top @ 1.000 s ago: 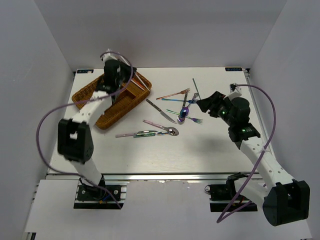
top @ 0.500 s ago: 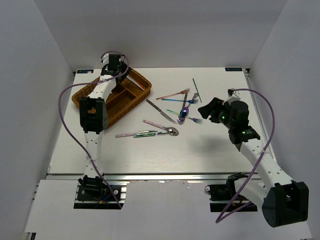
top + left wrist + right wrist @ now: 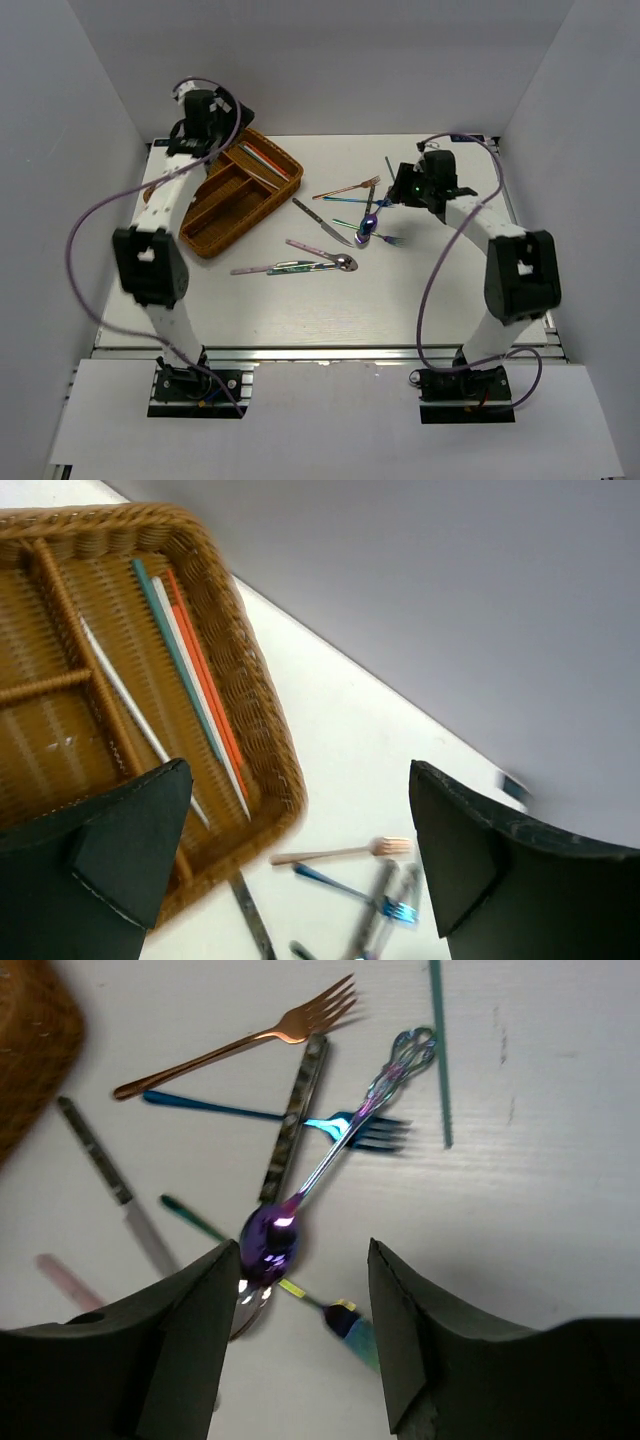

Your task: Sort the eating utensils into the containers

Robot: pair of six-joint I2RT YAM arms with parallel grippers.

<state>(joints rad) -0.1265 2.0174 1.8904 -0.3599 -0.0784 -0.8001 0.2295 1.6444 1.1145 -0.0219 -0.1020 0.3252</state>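
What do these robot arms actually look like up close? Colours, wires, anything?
Both arms are white tubes joined by chunky black joints: left arm, right arm. A purple cable loops loosely along each. The fingers are matte black, angular wedges. A small green light glows near the right wrist.

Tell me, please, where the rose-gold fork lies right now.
Top view: the rose-gold fork lies on the table, between the wicker tray and the right gripper.
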